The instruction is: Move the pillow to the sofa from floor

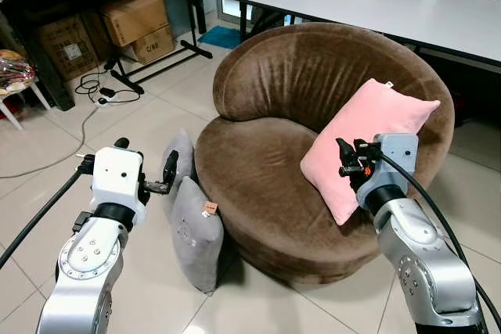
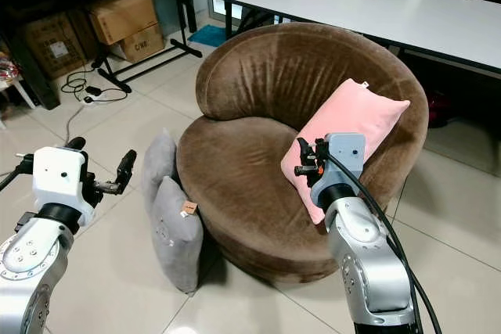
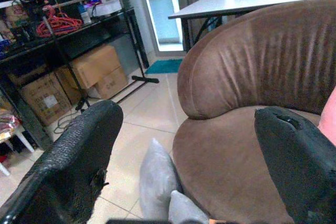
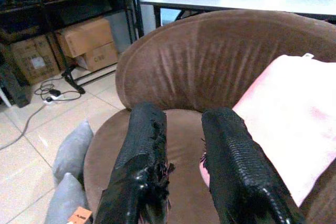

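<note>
**Pillows seen on floor and on sofa**

Pillows were found in two places. Nearest, the left gripper (image 1: pixel 160 177) was held raised with its jaws wide apart, just beside two grey pillows (image 1: pixel 194 228) that were propped upright on the tiled floor (image 1: pixel 149 127), touching the sofa's base. The right gripper (image 2: pixel 301 160) was held at the front edge of a pink pillow (image 1: pixel 368 134), its jaws set a little apart with nothing clamped between them. That pillow was leaned against the backrest of the round brown sofa (image 1: pixel 266 162). Farther back, a white surface (image 1: pixel 376 1) was seen behind the sofa, and cardboard boxes (image 1: pixel 137 25) were stacked under a dark rack.
</note>
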Controlling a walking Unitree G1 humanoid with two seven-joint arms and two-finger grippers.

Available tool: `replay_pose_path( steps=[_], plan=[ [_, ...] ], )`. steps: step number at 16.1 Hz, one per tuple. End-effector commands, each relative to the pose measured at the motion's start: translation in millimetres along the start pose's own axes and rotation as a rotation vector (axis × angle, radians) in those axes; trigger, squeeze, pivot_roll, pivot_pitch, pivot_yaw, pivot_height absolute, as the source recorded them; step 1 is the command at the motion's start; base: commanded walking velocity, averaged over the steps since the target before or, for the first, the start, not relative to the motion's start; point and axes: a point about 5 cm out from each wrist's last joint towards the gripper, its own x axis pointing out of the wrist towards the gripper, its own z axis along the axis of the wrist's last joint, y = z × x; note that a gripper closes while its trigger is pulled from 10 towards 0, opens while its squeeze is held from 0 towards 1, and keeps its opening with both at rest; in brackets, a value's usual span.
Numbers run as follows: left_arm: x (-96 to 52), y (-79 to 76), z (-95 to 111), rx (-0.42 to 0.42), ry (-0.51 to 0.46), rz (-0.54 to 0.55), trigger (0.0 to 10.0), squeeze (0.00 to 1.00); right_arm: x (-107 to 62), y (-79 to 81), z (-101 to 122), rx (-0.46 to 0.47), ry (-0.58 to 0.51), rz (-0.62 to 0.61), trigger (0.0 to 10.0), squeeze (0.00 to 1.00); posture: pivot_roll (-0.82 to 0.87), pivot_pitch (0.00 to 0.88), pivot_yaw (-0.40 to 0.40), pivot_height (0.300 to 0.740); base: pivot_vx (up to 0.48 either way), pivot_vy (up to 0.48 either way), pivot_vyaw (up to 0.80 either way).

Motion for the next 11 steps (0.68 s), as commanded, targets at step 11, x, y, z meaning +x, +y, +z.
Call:
replay_pose_path(
  steps=[11],
  plan=[
    [2.3,-2.0,-0.1,0.018,0.012,-0.024,10.0,0.00,2.1,0.5,-0.5,0.013,0.008,-0.006,10.0,0.00,-0.05,0.011,0.025,0.740,0.000,0.271,0.00]
  ],
)
